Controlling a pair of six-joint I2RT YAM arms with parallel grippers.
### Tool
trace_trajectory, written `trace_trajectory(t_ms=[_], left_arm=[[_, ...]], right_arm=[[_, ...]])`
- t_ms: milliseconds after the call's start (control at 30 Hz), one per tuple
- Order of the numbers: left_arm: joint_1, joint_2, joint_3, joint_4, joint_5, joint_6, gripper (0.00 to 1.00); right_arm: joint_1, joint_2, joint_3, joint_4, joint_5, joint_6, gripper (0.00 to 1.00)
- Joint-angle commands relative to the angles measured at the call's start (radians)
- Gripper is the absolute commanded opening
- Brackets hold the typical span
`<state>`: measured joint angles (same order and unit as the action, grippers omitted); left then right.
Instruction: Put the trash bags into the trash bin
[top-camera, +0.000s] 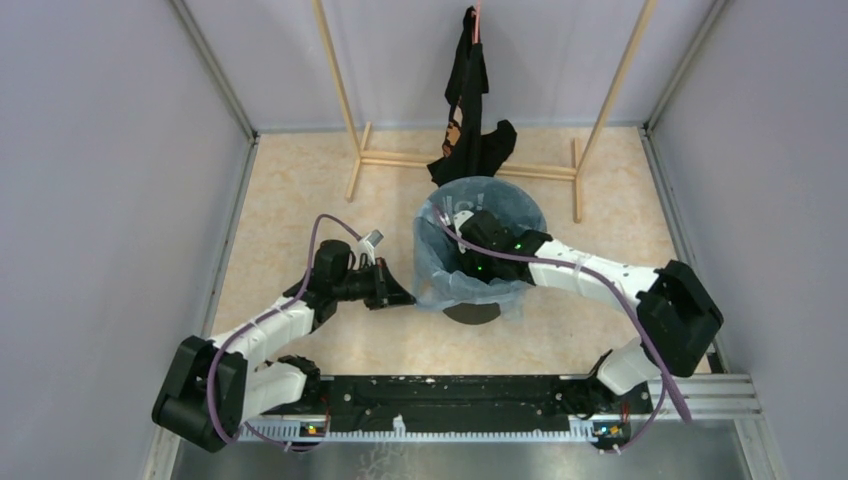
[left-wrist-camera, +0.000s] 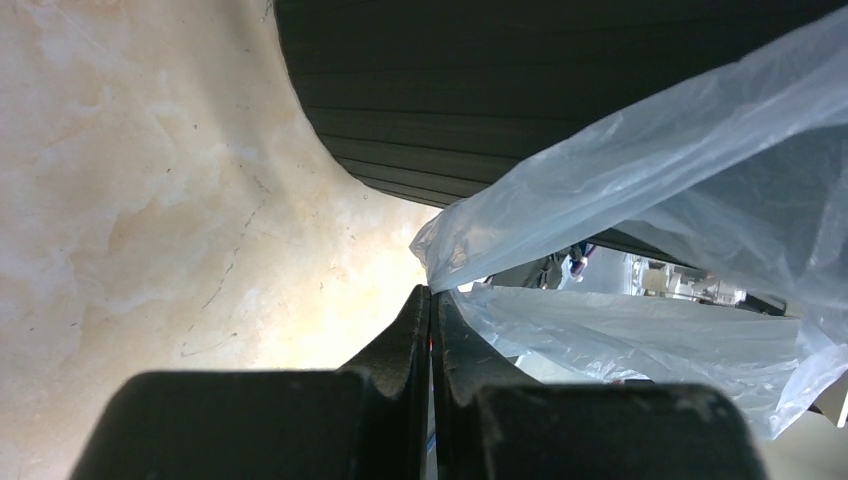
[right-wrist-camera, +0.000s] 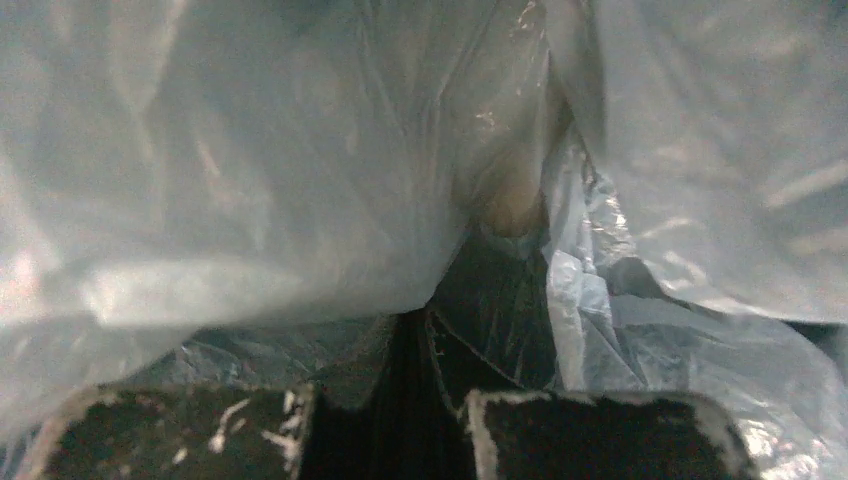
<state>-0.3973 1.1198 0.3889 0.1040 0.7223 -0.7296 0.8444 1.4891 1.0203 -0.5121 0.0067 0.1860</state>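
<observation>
We count two arms, two grippers, one bag, one bin, one garment and one rack.

At the left of the overhead view, the left gripper (top-camera: 408, 297) reaches toward 3 o'clock. It meets the lower skirt of the trash bag (top-camera: 437, 283) at about 8 o'clock of the trash bin (top-camera: 472, 313). In its wrist view the two fingers are pressed together, and a corner of the pale blue film runs right into their tips, so we read it as pinching the bag's edge.

The bag is in the bin. Its mouth is spread over the rim, its film hangs down the outer wall, and the rest is sunk inside. The bin stands on the table (top-camera: 290, 200), a little to 1 o'clock of centre. At its 12 o'clock a black garment (top-camera: 468, 110) hangs from a wooden rack (top-camera: 340, 85), its hem at the far rim.

The right arm comes in from 4 o'clock and dips into the bin, with the right gripper (right-wrist-camera: 428, 325) down among the plastic.

Of the bin we see only a dark crescent of base at 6 o'clock and a ribbed stretch of wall in the left wrist view. The rim is covered by film. The right wrist view is dim and crowded with folds. Those jaws are together, but we cannot tell whether they hold any film.
</observation>
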Motion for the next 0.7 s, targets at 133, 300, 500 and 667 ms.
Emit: trace_trajectory(t_ms=[133,300,500,667], left_arm=[[-0.004,-0.024,0.038,0.005,0.021,0.017,0.06],[-0.004,-0.032,0.043,-0.001,0.019,0.018,0.06],[-0.004,-0.028,0.045,0.0,0.022,0.02,0.06],[-0.005,-0.027,0.04,-0.003,0.02,0.025,0.07]], right_arm=[[0.008,0.118,0.007,0.091,-0.003,0.036,0.06],[0.008,0.147,0.033,0.062,-0.003,0.052,0.14],[0.008,0.137,0.083,0.009,-0.003,0.067,0.23],[0.008,0.045,0.109,-0.035,-0.032,0.093,0.34]])
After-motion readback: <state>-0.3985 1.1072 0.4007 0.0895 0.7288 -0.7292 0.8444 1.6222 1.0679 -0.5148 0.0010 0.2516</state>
